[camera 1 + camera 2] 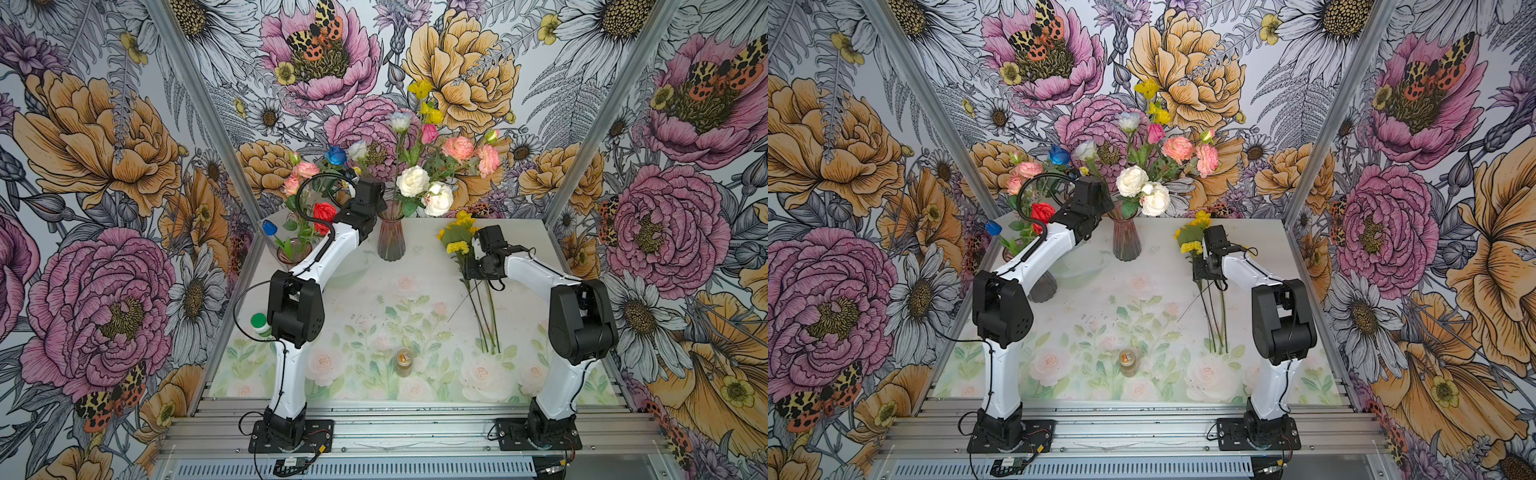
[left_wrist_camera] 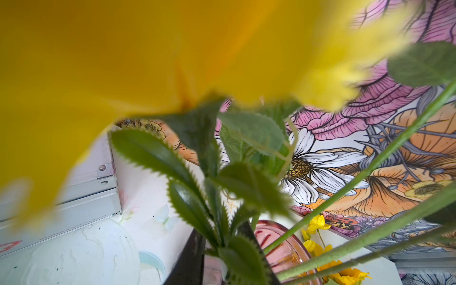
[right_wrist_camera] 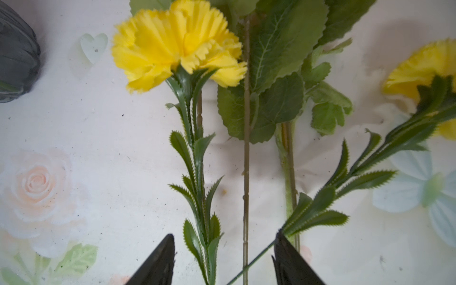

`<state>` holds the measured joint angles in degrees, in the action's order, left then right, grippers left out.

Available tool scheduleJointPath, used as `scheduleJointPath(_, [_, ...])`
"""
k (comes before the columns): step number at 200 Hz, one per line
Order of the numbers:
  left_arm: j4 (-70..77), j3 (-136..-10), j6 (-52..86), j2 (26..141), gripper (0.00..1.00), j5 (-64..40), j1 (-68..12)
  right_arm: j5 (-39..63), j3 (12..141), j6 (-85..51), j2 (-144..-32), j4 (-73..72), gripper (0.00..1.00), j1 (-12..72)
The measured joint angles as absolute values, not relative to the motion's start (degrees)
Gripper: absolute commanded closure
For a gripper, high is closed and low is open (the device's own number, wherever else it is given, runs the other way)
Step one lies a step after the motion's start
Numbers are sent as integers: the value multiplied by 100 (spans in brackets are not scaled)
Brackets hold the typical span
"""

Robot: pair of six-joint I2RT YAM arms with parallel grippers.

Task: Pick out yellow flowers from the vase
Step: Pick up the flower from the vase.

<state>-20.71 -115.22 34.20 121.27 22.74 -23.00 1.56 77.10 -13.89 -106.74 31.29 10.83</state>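
yellow flowers (image 1: pixel 457 248) lie at three o'clock of the vase (image 1: pixel 390 241), others stand in it | right gripper (image 3: pixel 224 246) spread wide over them | left gripper (image 2: pixel 222 246) straddles a leafy stem (image 2: pixel 213 195), grip unclear | likely light, wiry (pinch stem, not petals)

A pink ribbed glass vase (image 1: pixel 391 239) stood at the far middle of the floral-printed table (image 1: pixel 415 266), with a second glass vase (image 1: pixel 293 251) at the far left corner. On the right lay long-stemmed yellow artificial flowers (image 1: pixel 457 248), heads far. A small amber glass jar (image 1: pixel 403 361) sat near-centre.
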Motion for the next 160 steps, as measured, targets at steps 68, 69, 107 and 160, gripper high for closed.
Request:
scheduleJointPath(68, [-2067,-11524,3317,12127,100,2274,-2300,158,7710,-1389,-10593,3127,35,1083])
scheduleJointPath(69, [-2067,-11524,3308,12127,100,2274,-2300,156,7710,-1387,-10593,3127,35,1083])
scheduleJointPath(107, [-2067,-11524,3194,12127,100,2274,-2307,163,7710,-1389,-10584,3127,35,1083])
scheduleJointPath(160, [-2075,-11524,2836,12057,100,2279,-2397,185,7708,-1389,-10516,3127,35,1083])
